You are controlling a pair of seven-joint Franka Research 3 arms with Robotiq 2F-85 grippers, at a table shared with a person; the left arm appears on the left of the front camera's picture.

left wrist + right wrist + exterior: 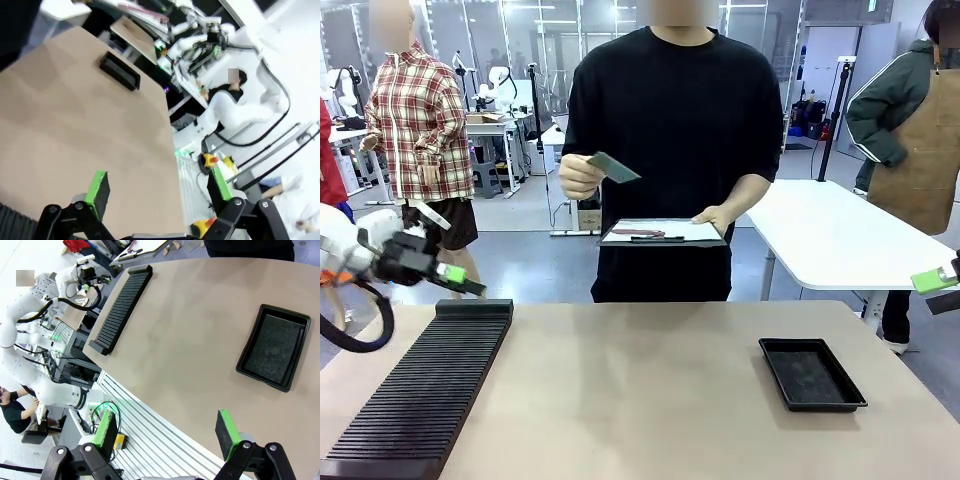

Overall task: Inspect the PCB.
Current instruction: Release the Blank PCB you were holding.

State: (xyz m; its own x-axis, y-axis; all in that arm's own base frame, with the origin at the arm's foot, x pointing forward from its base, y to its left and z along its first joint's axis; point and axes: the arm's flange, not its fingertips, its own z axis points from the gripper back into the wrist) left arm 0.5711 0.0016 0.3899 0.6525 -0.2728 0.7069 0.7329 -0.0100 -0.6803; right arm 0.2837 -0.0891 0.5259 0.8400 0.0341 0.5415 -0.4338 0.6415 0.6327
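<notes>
The PCB [613, 167], a thin greyish-green board, is held up at chest height by the person's hand across the table. Their other hand carries a dark clipboard [663, 232] with white paper and a pen. My left gripper [465, 280] hovers off the table's far left corner above the rack's far end, well apart from the PCB. In its wrist view the left gripper [159, 186] stands open with nothing between its green pads. My right gripper [940, 290] is at the right picture edge, beyond the table. The right gripper [166, 432] is also open and holds nothing.
A long black slotted rack [425, 390] [120, 307] lies along the table's left side. A shallow black tray [775, 375] [250, 350] [119, 71] sits at the right. Bare tabletop lies between them. A white table [840, 240] stands behind on the right.
</notes>
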